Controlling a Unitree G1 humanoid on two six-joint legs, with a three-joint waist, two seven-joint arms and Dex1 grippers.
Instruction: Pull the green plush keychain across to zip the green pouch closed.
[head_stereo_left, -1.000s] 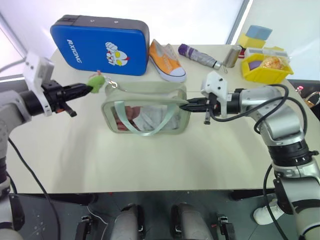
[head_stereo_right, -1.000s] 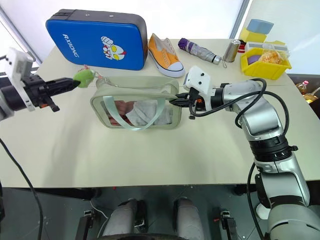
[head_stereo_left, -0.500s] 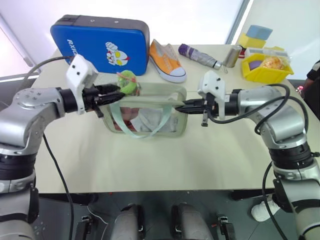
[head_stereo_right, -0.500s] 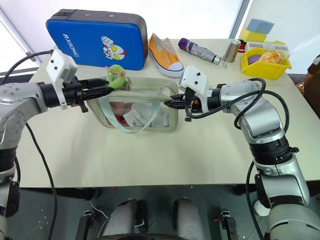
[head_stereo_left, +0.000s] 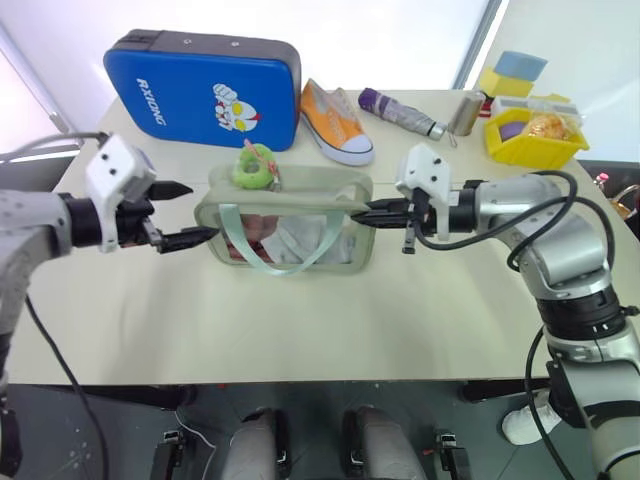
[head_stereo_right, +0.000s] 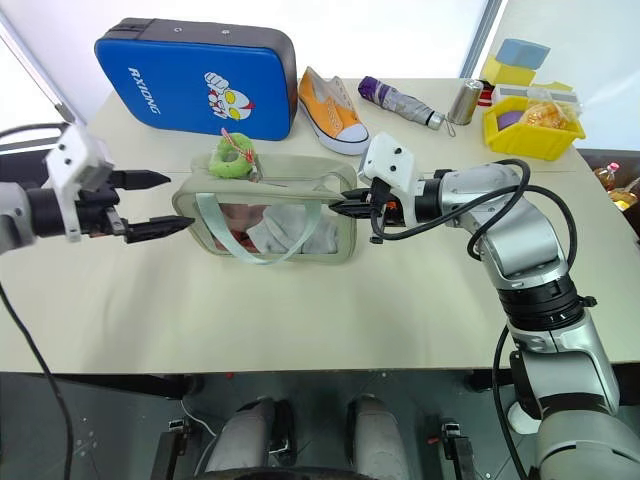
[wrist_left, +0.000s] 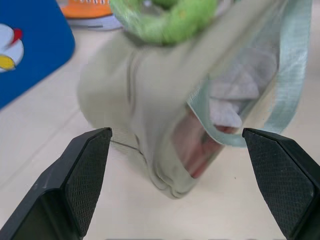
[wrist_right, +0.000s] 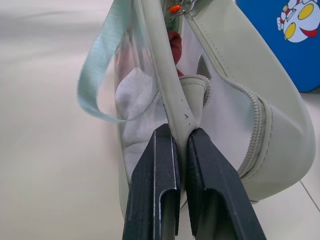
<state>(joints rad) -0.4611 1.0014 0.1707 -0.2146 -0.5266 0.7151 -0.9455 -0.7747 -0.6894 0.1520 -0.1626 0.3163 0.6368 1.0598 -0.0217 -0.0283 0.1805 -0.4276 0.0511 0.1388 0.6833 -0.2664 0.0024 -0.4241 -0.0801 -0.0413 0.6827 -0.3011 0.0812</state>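
Observation:
The green pouch (head_stereo_left: 290, 225) stands in the middle of the table, its clear side showing cloth inside and a mint strap hanging down its front. On its top near the left end rests the green plush keychain (head_stereo_left: 254, 165), touched by neither gripper. My left gripper (head_stereo_left: 187, 213) hangs open just left of the pouch's left end, one finger high and one low; in the left wrist view its fingers (wrist_left: 85, 175) flank that end. At the right end, my right gripper (head_stereo_left: 364, 212) is shut on the pouch's end tab (wrist_right: 181, 112).
At the back of the table stand a blue hard case (head_stereo_left: 200, 88), an orange shoe (head_stereo_left: 335, 122), a folded purple umbrella (head_stereo_left: 398, 110), a metal can (head_stereo_left: 463, 112) and a yellow bin (head_stereo_left: 530, 135) with snacks. Bare tabletop lies in front of the pouch.
My left gripper let go of the keychain, opened wide and drew back to the left. The keychain now lies on the pouch's top. My right gripper kept its hold.

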